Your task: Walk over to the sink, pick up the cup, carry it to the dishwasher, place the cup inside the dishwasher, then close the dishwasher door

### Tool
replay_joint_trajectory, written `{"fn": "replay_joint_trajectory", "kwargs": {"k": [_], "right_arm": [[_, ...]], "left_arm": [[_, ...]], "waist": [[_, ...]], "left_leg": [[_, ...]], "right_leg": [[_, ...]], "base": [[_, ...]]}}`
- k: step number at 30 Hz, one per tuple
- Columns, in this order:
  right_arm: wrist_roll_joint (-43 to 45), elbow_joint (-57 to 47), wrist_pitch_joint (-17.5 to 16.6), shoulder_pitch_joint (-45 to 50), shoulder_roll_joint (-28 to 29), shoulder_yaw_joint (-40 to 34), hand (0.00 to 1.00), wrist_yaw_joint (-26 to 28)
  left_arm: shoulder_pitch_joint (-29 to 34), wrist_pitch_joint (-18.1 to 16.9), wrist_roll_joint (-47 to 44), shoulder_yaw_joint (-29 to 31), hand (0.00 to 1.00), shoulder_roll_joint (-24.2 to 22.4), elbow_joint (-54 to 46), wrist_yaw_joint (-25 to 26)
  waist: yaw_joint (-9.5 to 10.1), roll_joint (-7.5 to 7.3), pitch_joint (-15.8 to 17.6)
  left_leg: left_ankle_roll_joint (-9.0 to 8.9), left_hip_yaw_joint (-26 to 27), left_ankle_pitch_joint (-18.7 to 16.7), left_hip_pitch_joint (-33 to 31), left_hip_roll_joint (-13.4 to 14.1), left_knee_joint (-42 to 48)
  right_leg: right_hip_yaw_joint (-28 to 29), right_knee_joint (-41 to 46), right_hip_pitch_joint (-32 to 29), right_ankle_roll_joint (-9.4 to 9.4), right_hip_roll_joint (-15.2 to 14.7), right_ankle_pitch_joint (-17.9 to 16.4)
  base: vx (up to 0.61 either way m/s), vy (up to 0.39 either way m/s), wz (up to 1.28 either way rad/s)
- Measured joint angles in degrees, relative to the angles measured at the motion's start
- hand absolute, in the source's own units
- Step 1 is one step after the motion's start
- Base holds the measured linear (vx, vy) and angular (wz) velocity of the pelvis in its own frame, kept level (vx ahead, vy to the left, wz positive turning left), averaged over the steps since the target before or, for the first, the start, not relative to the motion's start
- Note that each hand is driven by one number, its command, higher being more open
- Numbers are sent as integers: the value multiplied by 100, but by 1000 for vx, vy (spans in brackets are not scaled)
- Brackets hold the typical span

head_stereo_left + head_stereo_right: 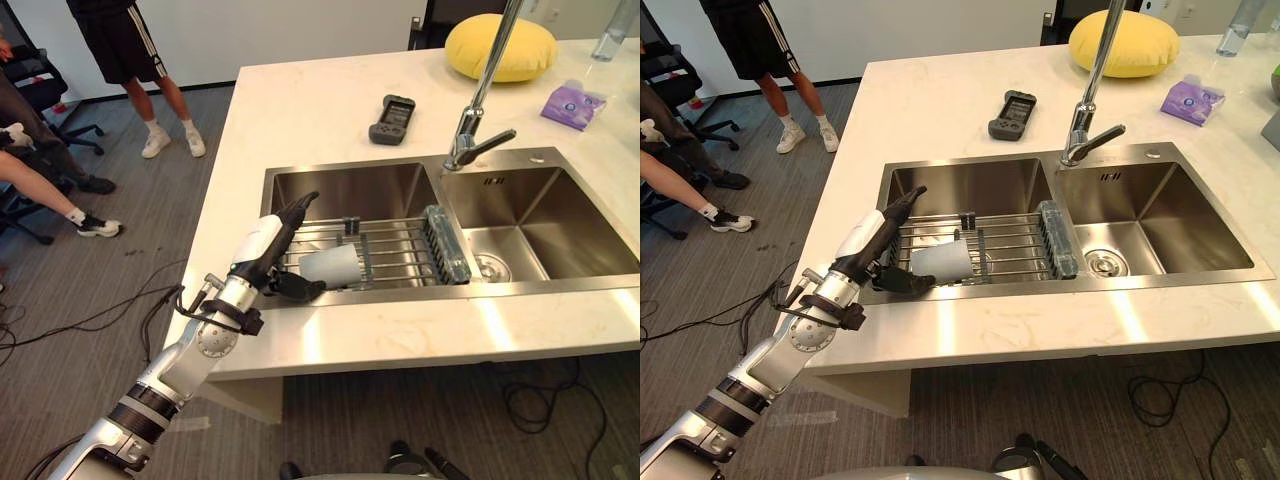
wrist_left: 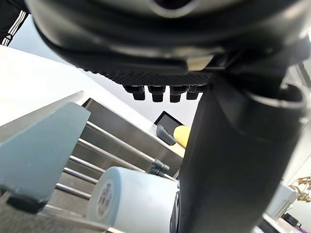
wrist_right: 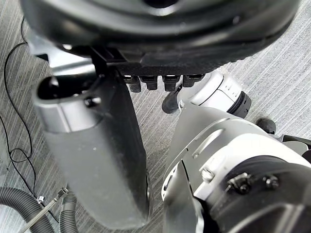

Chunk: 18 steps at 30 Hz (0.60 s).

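- A pale blue-white cup [image 1: 330, 267] lies on its side on a metal wire rack [image 1: 395, 250]. The rack spans the left basin of a stainless steel double sink [image 1: 345, 192].
- The robot's left hand [image 1: 265, 248] straddles the cup. Its fingers are held straight and spread above the cup, and its thumb sits low against the cup's near side. The hand has not closed around the cup.
- The right hand [image 3: 160, 34] hangs over grey carpet [image 3: 272, 73] with its fingers relaxed, holding nothing.
- A tall chrome tap [image 1: 480, 100] rises behind the divider between the basins.
- On the white stone counter [image 1: 300, 100] lie a black handheld controller [image 1: 392, 119], a round yellow cushion [image 1: 500, 47] and a purple tissue packet [image 1: 572, 104].
- A person in black shorts [image 1: 150, 90] stands on the floor beyond the counter's left end.
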Motion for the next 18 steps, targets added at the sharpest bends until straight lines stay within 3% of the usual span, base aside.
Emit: {"fn": "replay_joint_trajectory", "kwargs": {"k": [18], "right_arm": [[26, -7, 4, 15, -24, 335, 100, -99]], "left_arm": [[-269, 39, 276, -217, 100, 61, 232, 25]], "waist": [[-102, -19, -47]], "left_leg": [[-2, 68, -29, 0, -6, 0]], "right_leg": [[45, -66, -11, -26, 0, 22]], "base": [[-1, -1, -1]]}}
